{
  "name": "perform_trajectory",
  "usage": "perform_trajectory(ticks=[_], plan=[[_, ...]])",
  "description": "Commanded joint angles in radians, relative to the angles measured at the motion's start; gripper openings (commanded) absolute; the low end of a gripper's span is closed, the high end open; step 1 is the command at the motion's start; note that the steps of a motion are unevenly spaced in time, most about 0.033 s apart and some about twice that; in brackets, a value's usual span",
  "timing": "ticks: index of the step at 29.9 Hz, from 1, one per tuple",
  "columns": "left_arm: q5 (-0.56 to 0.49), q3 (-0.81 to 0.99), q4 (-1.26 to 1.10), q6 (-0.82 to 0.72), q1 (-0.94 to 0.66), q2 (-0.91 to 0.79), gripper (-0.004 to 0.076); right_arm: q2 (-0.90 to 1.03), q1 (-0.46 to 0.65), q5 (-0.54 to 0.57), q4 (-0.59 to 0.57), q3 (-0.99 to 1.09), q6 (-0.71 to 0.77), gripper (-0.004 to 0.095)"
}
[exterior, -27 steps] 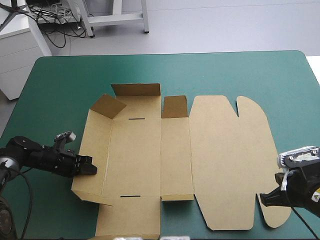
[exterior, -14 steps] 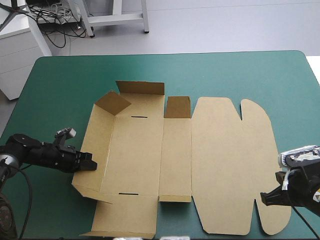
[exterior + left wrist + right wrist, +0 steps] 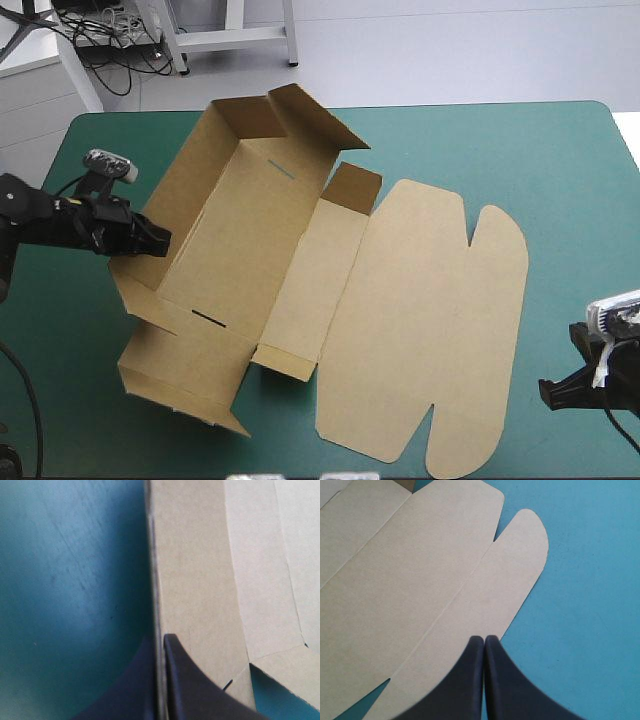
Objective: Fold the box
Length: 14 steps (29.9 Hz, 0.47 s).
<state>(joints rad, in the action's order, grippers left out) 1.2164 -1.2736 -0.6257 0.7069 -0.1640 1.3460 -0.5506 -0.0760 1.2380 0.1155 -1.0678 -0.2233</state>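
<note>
Lower right of high view: right gripper [image 3: 548, 392], clenched on nothing, fingers pressed into one point, just off the rounded lid tabs of the box [image 3: 400, 300]. Lies skewed across mid-frame on the teal-green table [image 3: 520, 150]: lid flat to the right, tray part to the left w/ walls partly raised, near end flaps loose at lower left. Mid-left: left gripper [image 3: 152, 240], pinched on the box's long left wall, board edge squeezed between the black fingers [image 3: 195, 685] in its wrist view. Upper centre: far end flap [image 3: 310, 118] tipped up. Prob. light; stiff across panels, floppy at creases. Likely slides on the cover, so needs a hold-down. Best grips: wall edges close to creases, not the tabs. Could bend off-line if hauled by one corner.
</note>
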Motion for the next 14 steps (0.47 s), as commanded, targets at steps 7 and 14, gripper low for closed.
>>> perform_trajectory(ticks=[7,14], plan=[[-0.144,-0.243,0.311,-0.047,0.402,-0.032,-0.0010,-0.002,0.010,-0.050,-0.004,-0.064,-0.002,-0.0020],[-0.186,-0.243,0.580,-0.049,0.617,-0.010,-0.0010,-0.002,0.010,-0.054,-0.006,-0.064,-0.002,-0.0020]])
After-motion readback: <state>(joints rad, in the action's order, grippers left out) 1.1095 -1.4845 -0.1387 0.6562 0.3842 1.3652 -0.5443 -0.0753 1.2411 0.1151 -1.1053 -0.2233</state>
